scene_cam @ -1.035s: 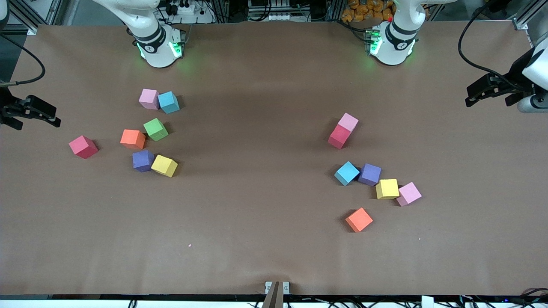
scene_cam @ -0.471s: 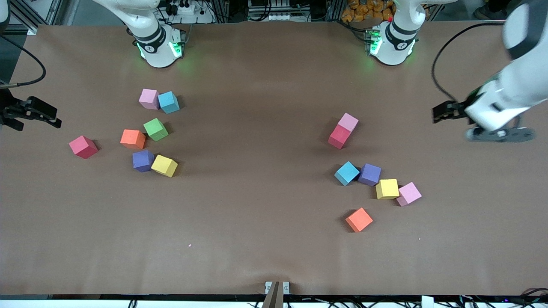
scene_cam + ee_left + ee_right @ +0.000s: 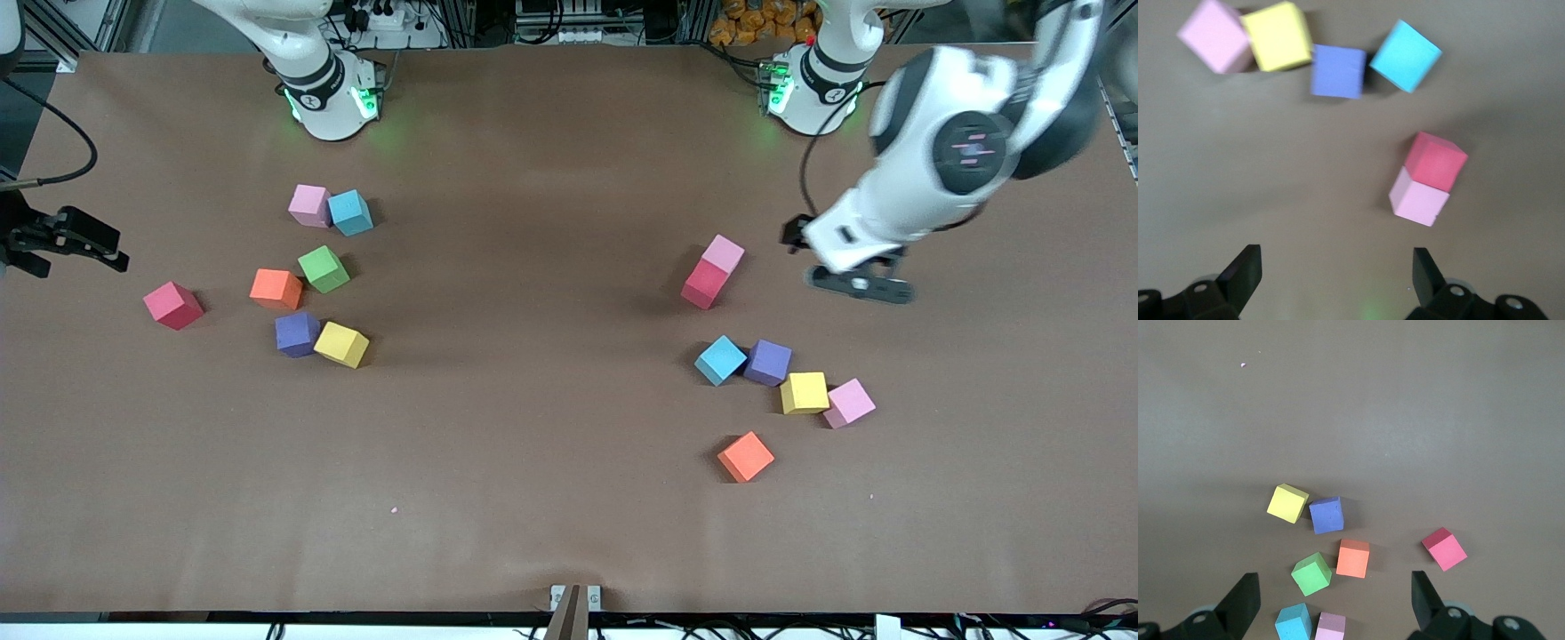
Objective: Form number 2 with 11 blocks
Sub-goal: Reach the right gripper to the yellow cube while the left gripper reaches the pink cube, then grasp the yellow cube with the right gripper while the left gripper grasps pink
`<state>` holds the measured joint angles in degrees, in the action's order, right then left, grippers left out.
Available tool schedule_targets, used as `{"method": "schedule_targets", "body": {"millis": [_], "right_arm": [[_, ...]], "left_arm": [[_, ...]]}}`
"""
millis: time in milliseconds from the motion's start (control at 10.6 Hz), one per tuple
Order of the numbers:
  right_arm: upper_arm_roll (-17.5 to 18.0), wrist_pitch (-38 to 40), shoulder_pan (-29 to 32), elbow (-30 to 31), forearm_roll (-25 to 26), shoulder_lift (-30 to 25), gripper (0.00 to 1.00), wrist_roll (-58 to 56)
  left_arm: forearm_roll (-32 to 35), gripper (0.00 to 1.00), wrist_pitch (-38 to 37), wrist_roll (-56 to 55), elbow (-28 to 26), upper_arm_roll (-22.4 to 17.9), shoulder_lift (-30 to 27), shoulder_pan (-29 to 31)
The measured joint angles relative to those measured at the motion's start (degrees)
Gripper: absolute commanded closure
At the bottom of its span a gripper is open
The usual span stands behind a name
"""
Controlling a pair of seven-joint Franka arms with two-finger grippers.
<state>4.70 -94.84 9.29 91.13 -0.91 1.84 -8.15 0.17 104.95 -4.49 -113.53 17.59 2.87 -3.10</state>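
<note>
Left gripper [image 3: 858, 284] hangs empty with jaws spread above the worktop [image 3: 551, 418], beside the touching pink block [image 3: 723, 253] and red block [image 3: 704, 284]. Right gripper [image 3: 67, 240] waits, likewise spread and empty, over the right arm's end of the worktop. No digit is formed: the blocks lie in two loose clusters, one near each arm, including a blue block [image 3: 720, 359], purple block [image 3: 768, 362] and yellow block [image 3: 805, 392]. The step in hand appears to be the approach for a first pick; the next move likely calls for centring over one block, descending, and closing.
</note>
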Motion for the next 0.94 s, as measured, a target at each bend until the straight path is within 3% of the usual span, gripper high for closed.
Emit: {"method": "schedule_targets", "body": {"millis": [471,659,941], "right_arm": [[0.07,-1.57,-0.67,0.12,-0.02,3.39,0.00,0.00],[0.08,-3.81,-1.79,0.93,-0.13,6.09,0.00,0.00],[0.12,-10.98,-4.79,7.02,-0.60,7.18,0.00,0.04]], "left_arm": [[0.00,0.00,10.55,0.59,-11.89,5.37,0.65,-0.02],[0.00,0.00,11.43,0.79,-13.19,6.87,2.41,0.01],[0.00,0.00,12.08,0.80,-13.69,7.94,5.87,0.03]]}}
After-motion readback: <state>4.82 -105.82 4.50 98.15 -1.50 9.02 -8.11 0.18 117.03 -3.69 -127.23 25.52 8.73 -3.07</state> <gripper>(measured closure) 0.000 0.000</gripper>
